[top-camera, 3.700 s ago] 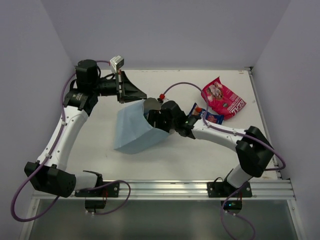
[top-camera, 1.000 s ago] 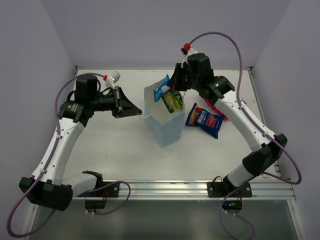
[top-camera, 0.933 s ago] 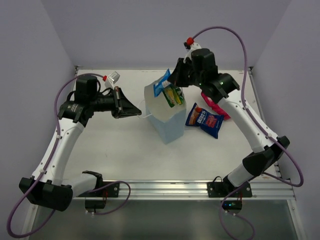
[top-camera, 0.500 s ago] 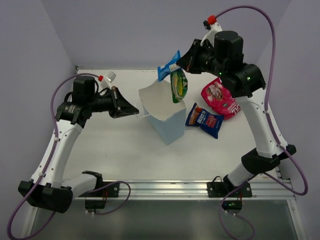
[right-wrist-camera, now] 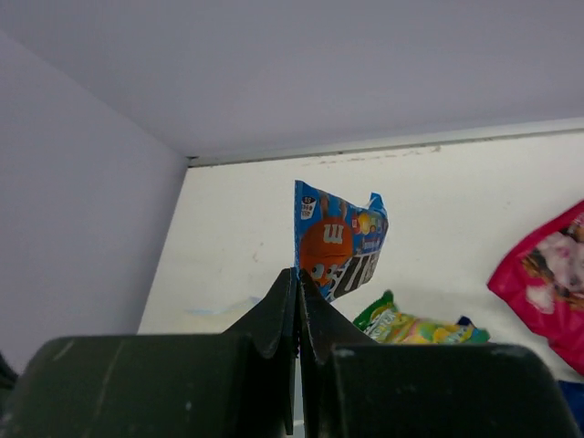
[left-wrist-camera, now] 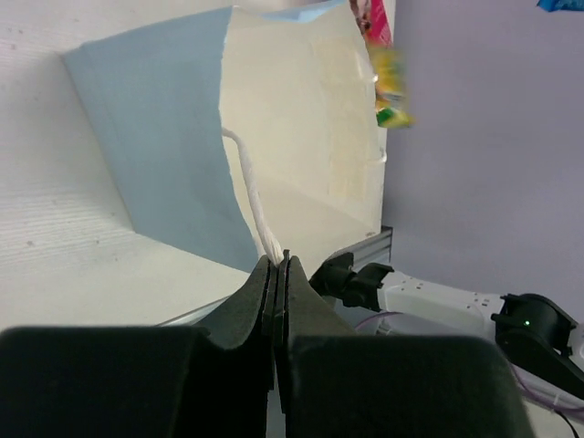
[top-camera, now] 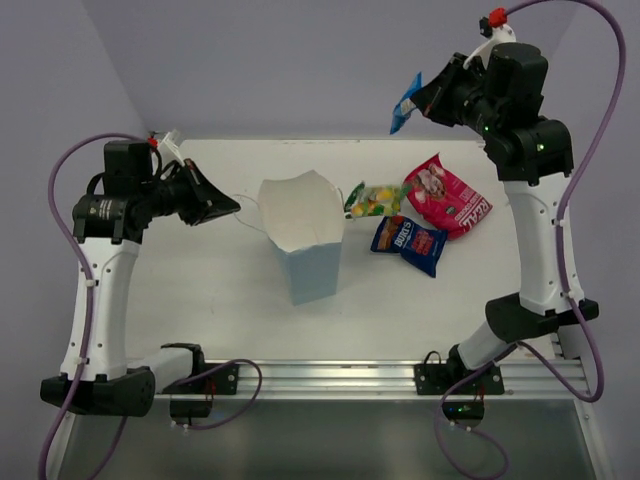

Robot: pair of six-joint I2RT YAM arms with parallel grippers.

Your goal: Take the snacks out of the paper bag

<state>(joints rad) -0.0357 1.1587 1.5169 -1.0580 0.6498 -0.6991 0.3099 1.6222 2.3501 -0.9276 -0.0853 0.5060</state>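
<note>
Here, my right gripper (top-camera: 424,103) hangs high over the far right of the table (top-camera: 220,290), clamped on the corner of a blue packet (right-wrist-camera: 333,242) held well above the paper bag (top-camera: 312,268). My left gripper (left-wrist-camera: 276,262) pinches the bag's white string handle (left-wrist-camera: 248,182), keeping the bag upright mid-table. The yellow-green packet (top-camera: 372,198) is falling just to its right, where the red-pink pouch (top-camera: 447,197) and dark blue packet (top-camera: 410,243) lie. The bag looks empty, though its floor is partly hidden. Next, I judge: lower the blue packet beside the others and let go.
</note>
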